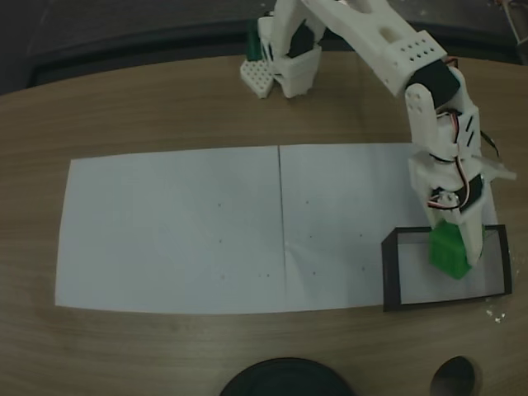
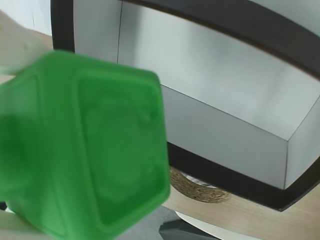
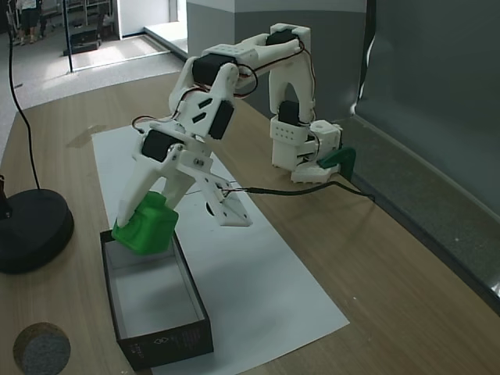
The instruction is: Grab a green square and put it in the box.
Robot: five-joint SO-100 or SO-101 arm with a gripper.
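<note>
Green square (image 3: 145,226) | jaws opening on it, over box (image 3: 195,308) | step: placing | next: finish release; height seemingly above rim

You see a wooden table (image 1: 165,107) bearing two white paper sheets (image 1: 173,231) laid edge to edge, their seam running across the middle. A round black disc (image 3: 27,230) rests on the bare wood beside the paper, with a black cable (image 3: 19,101) rising from it.
</note>
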